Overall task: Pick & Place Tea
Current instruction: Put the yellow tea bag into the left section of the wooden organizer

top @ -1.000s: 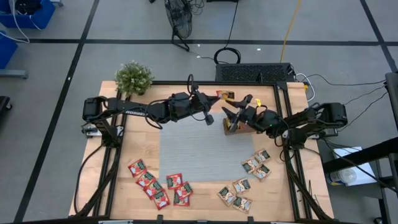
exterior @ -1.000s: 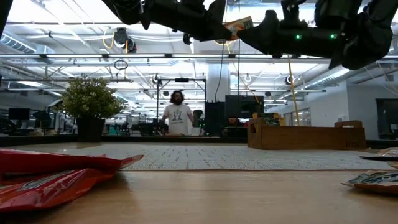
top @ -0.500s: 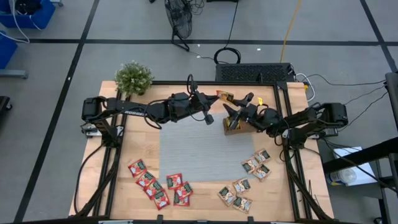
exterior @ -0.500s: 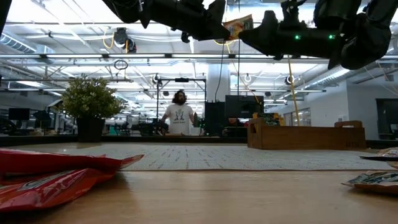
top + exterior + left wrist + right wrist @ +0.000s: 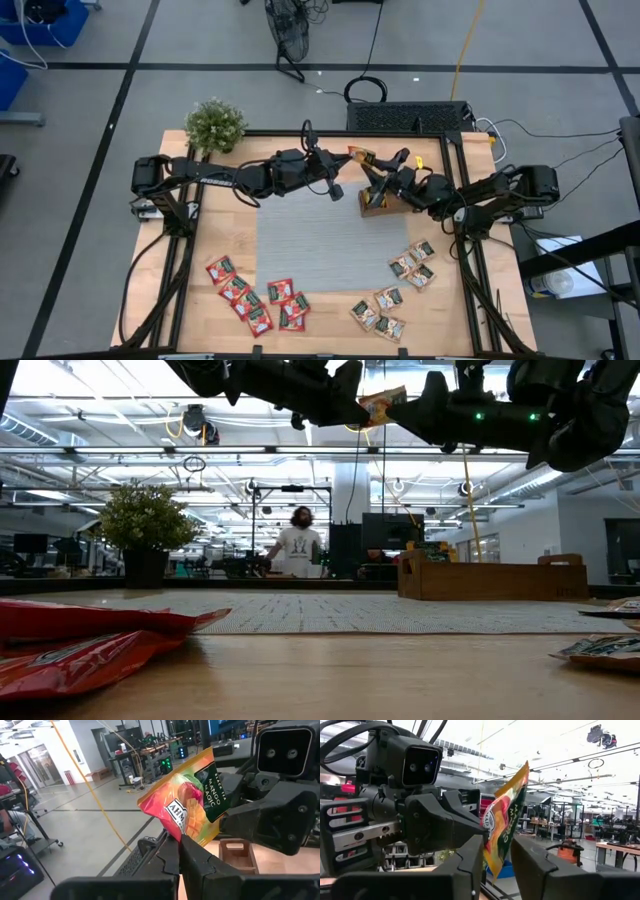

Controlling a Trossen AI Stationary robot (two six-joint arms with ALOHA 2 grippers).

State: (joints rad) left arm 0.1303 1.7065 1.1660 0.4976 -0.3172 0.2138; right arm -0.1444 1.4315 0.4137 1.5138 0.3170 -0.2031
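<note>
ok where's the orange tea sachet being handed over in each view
High: orange sachet between both grippers, above the wooden tray.
Low: top centre, high over the tray.
Left wrist: centre, pinched by left gripper.
Right wrist: centre, between right gripper fingers.

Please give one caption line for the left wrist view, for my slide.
Left gripper, shut on an orange-yellow tea sachet, presents it to the right gripper above the wooden tray.

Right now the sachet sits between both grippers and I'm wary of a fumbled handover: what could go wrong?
The left gripper pinches only a corner of the orange tea sachet, so it may twist. The right gripper straddles it without clamping yet; an early left release could drop it beside the wooden tray.
</note>
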